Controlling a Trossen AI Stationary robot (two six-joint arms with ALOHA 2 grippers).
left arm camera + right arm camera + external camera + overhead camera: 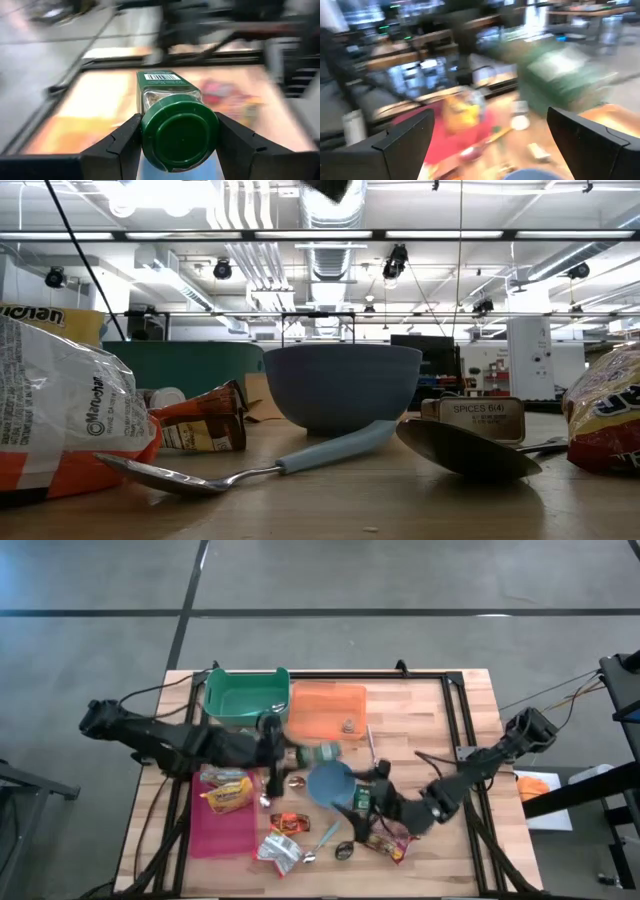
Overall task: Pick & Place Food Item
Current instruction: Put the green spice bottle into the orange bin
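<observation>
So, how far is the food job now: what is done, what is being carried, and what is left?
Possibly done: one small item lies in the orange tray; the green bin shows a small silvery item inside.
In hand: the left claw grips a green-capped spice jar, between the trays and the blue bowl.
Left: snack packets and spoons remain on the table. The right claw is open and empty.

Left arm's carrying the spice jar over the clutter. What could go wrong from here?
1. The left gripper grips the spice jar only around its green cap, so it might slip or swing.
2. The blue bowl sits right beside the jar's path; a low pass may clip it.
3. The right gripper hovers open nearby, so the arms could collide.
</observation>
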